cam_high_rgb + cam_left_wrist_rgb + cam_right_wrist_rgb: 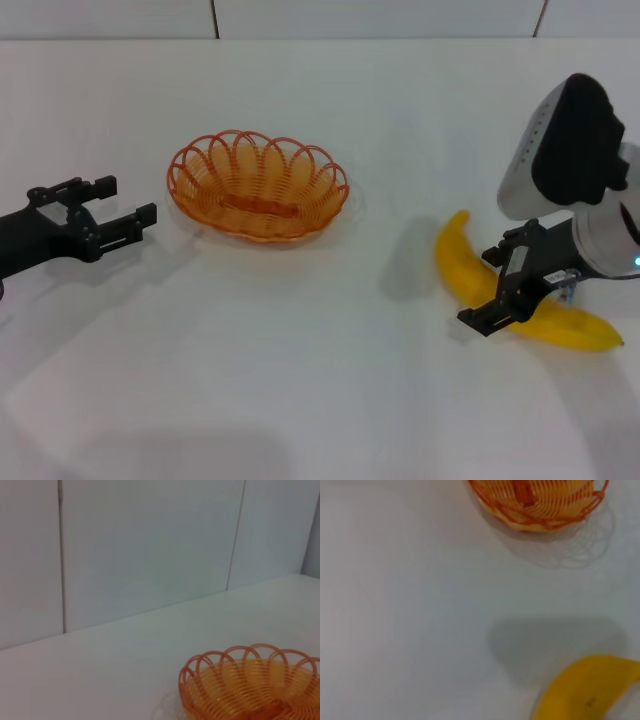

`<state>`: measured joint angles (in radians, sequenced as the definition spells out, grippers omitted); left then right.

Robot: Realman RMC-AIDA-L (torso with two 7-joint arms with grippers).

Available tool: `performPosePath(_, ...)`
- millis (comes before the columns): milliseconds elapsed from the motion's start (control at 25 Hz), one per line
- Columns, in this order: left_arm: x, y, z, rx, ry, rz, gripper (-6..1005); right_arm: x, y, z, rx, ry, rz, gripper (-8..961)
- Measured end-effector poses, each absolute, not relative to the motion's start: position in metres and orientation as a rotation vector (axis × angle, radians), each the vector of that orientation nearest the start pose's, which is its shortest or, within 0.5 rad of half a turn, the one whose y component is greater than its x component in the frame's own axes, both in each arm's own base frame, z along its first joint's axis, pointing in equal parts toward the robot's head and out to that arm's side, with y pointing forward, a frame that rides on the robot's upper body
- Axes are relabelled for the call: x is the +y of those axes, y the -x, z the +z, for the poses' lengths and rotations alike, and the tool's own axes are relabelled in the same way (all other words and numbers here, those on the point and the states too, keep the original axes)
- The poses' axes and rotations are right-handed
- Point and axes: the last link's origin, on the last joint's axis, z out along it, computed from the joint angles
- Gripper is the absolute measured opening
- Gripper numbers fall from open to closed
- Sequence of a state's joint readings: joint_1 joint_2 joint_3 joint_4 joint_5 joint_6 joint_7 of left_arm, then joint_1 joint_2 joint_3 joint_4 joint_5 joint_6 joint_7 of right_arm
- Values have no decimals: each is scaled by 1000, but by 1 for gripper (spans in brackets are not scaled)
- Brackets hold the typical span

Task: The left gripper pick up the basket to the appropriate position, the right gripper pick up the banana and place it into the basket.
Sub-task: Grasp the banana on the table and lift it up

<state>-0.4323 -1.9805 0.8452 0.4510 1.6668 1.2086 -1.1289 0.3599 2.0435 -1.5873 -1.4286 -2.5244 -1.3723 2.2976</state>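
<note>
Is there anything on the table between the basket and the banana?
No. In the head view only bare white table and a soft shadow lie between the basket and the banana; the right wrist view agrees.

A shallow basket (258, 186) of looped orange wire with a slight plastic sheen sits on a smooth, matt white table (300, 360); the banana (470, 270) has smooth, softly glossy yellow skin; both grippers look like matt black hard plastic or metal
</note>
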Motion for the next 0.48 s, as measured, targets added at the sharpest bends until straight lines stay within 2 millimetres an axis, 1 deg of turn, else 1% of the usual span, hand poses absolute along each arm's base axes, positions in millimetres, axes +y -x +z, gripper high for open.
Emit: performPosePath(480,335,333,12,-655,2387,-540,741,320,-226,-24,580,2711,-545,879)
